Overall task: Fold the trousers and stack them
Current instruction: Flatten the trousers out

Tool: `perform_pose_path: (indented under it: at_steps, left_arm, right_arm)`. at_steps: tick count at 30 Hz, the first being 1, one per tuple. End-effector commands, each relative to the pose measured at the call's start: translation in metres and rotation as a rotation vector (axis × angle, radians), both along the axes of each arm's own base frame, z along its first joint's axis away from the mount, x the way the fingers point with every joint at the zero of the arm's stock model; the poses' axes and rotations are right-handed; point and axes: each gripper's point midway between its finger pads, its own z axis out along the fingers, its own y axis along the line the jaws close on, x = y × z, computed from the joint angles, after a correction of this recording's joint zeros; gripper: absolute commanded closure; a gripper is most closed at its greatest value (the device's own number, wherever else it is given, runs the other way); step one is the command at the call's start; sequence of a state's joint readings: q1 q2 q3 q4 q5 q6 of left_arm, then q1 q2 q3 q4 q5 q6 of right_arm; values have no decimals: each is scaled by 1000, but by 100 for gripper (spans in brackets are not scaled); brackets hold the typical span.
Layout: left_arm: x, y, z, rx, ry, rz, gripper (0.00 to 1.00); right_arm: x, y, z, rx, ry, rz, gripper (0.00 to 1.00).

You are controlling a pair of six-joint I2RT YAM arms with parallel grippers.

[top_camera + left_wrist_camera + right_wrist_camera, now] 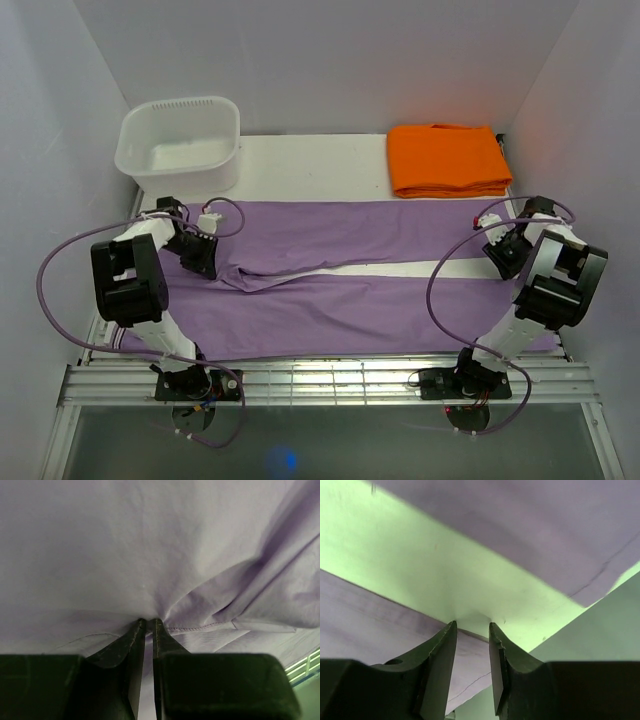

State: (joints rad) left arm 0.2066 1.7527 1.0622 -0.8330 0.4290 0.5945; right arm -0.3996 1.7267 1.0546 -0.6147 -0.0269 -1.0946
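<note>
The trousers (330,310) lie spread flat across the middle of the surface (300,165). They run from 9 o'clock to 3 o'clock, with the waist end at 9 and the two legs reaching toward 3. A thin strip of bare surface shows between the legs.

The left gripper (197,258) is down on the cloth at the 9 o'clock end, near where the legs join. In its wrist view the fingers (135,635) are nearly together, clamped on a puckered bit of the trousers (150,545).

The right gripper (503,255) is at the 3 o'clock end. Its fingers (445,640) stand apart, tips at the edge of one trouser leg (365,615) beside the bare strip. They hold no cloth.

A white tub (180,103) sits at 11 o'clock and a folded orange cloth (447,160) at 1 o'clock, both apart from the trousers.
</note>
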Motion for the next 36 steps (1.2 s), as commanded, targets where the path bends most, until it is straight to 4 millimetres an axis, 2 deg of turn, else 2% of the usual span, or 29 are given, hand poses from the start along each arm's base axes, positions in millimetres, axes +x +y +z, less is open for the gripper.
perform_pose_path:
  at_steps: [1,4,5,6,7,8,9,12,13,15,16,18,19,21,22,25,26,29,30,34,36]
  left_arm:
    - [-36,-15,-4,5,68,-110,76]
    - [-23,-17,12,2,8,-121,76]
    - [-19,-16,16,2,-3,-115,76]
    - [-15,-16,20,0,-11,-112,76]
    - [-6,-17,27,-3,-31,-109,76]
    - [-2,-17,29,-6,-42,-107,76]
    - [2,-17,32,-9,-52,-102,76]
    - [25,-16,49,-8,-112,-70,76]
    - [30,-15,52,-3,-128,-61,76]
    - [39,-14,56,1,-150,-43,76]
    - [44,-13,58,5,-162,-35,76]
    - [53,-9,63,17,-181,-20,76]
    - [56,-8,65,25,-187,-18,76]
    - [62,-3,68,44,-200,-17,77]
    - [66,1,70,55,-212,-18,77]
    - [71,9,73,70,-225,-11,78]
    - [72,15,73,78,-227,-1,78]
    - [68,27,55,130,-199,-6,78]
    - [60,32,36,156,-159,-4,78]
    - [33,27,-1,145,-73,-12,78]
    - [24,22,-9,121,-50,-13,78]
  right_arm:
    - [-28,-4,13,-15,86,106,62]
    - [-7,2,37,30,8,118,60]
    - [7,12,44,79,-31,126,59]
    - [29,11,62,77,-96,119,59]
    - [40,16,68,104,-122,79,59]
    - [52,31,68,150,-133,92,59]
    - [63,37,72,166,-152,84,59]
    - [103,69,77,216,-210,46,59]
    - [110,75,65,228,-191,39,59]
    - [122,78,54,209,-189,25,59]
    - [126,84,40,208,-159,28,59]
    - [129,82,27,183,-140,8,60]
    - [126,81,15,177,-113,5,60]
    - [120,76,5,147,-87,15,60]
    - [106,75,-6,134,-46,24,61]
    - [82,70,-15,90,-12,94,62]
    - [59,70,-28,77,41,112,62]
    - [30,61,-34,39,87,175,62]
    - [11,60,-42,37,130,204,62]
    - [-27,46,-44,26,174,204,64]
    - [-36,34,-42,-17,191,224,65]
